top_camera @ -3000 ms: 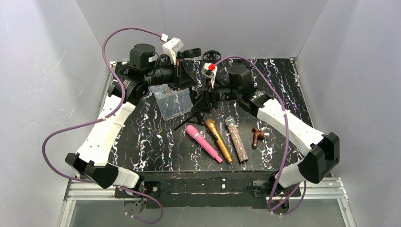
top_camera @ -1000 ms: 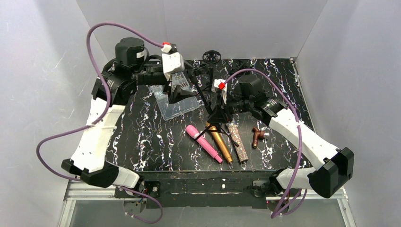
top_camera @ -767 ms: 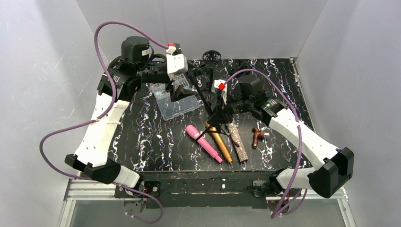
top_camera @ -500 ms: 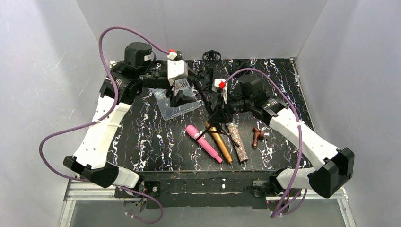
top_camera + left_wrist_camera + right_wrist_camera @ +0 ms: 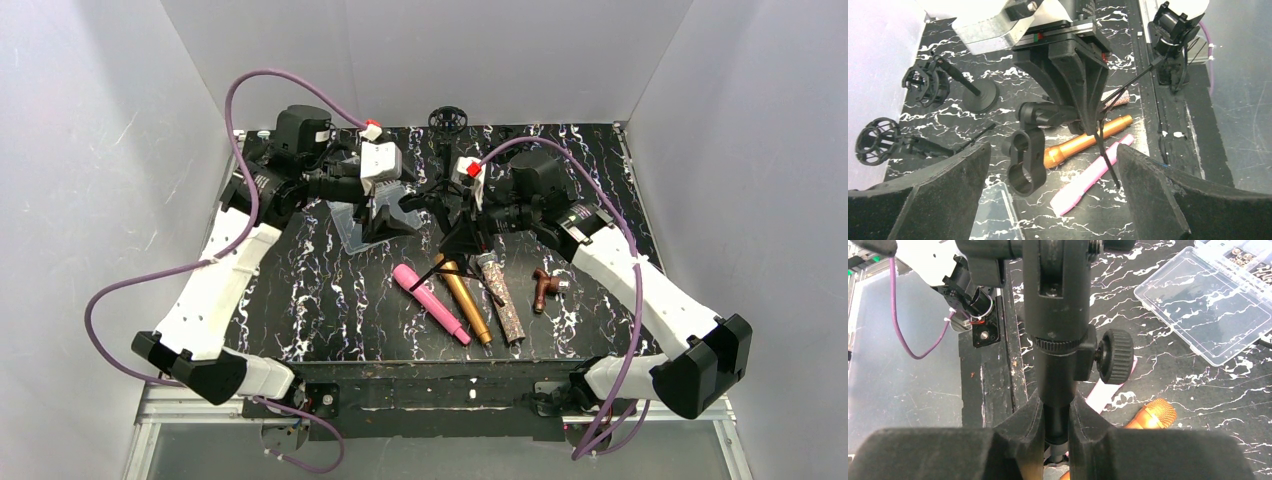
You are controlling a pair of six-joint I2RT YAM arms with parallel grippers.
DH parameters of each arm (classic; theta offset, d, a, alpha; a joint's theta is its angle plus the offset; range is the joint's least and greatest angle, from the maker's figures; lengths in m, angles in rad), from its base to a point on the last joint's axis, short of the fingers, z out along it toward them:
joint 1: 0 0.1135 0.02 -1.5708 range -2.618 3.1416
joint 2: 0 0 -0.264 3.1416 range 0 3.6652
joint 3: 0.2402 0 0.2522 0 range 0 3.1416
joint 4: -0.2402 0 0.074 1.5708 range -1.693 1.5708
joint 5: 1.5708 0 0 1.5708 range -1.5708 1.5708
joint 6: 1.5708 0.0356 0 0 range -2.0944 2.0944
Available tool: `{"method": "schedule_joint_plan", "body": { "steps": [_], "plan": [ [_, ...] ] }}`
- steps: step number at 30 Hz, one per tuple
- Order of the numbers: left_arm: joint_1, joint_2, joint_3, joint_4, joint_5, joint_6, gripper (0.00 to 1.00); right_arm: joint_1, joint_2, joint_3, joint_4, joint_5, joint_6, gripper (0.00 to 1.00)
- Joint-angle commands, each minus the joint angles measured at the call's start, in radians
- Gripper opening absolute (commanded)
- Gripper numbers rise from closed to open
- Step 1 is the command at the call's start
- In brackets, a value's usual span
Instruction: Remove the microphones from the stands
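Left claw spread wide at the clip, right claw clamped on the tripod stand, microphones lying on the table.

On the black marbled tabletop (image 5: 300, 300), a clear plastic box (image 5: 345, 216) sits at 9 o'clock of the left claw (image 5: 385, 218). That claw is released, its fingers (image 5: 923, 200) far apart on either side of the stand's black clip (image 5: 1025, 160) and not touching it. The tripod stand (image 5: 1055, 305) rises at 3 o'clock of the left claw, and the right claw (image 5: 1055, 412) grasps its pole just under the knob (image 5: 1115, 356). At 6 o'clock of the stand, three microphones lie flat side by side: the pink microphone (image 5: 430, 302), the gold microphone (image 5: 463, 298) and the glittery microphone (image 5: 500, 297), their heads near the stand's legs. A small brown fitting (image 5: 546, 287) lies at 3 o'clock of the glittery one.
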Motion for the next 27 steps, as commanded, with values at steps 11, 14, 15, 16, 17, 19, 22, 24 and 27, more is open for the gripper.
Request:
{"method": "schedule_joint_plan", "body": {
  "steps": [11,14,15,16,17,19,22,24,27],
  "plan": [
    [-0.021,-0.022,0.063,0.008,-0.186,-0.138,0.98,-0.103,-0.084,0.053,0.085,0.122,0.038,0.01],
    [-0.021,-0.030,0.093,-0.001,-0.285,-0.197,0.98,-0.158,-0.134,0.035,0.083,0.142,0.031,0.01],
    [-0.021,-0.038,0.096,-0.001,-0.315,-0.223,0.98,-0.178,-0.151,0.028,0.081,0.155,0.027,0.01],
    [-0.020,-0.047,0.096,-0.001,-0.348,-0.247,0.98,-0.202,-0.169,0.018,0.082,0.169,0.024,0.01],
    [-0.021,-0.057,0.095,-0.007,-0.368,-0.274,0.98,-0.225,-0.185,0.006,0.082,0.187,0.020,0.01],
    [-0.020,-0.081,0.082,-0.021,-0.389,-0.302,0.98,-0.279,-0.210,-0.015,0.081,0.241,0.013,0.01],
    [-0.021,-0.123,0.045,-0.040,-0.401,-0.316,0.98,-0.370,-0.244,-0.063,0.099,0.298,0.014,0.01],
    [-0.021,-0.153,0.018,-0.050,-0.418,-0.311,0.98,-0.422,-0.265,-0.102,0.127,0.344,0.021,0.01],
    [-0.021,-0.174,0.006,-0.091,-0.496,-0.335,0.98,-0.501,-0.281,-0.148,0.168,0.387,0.039,0.01]
  ]
}}
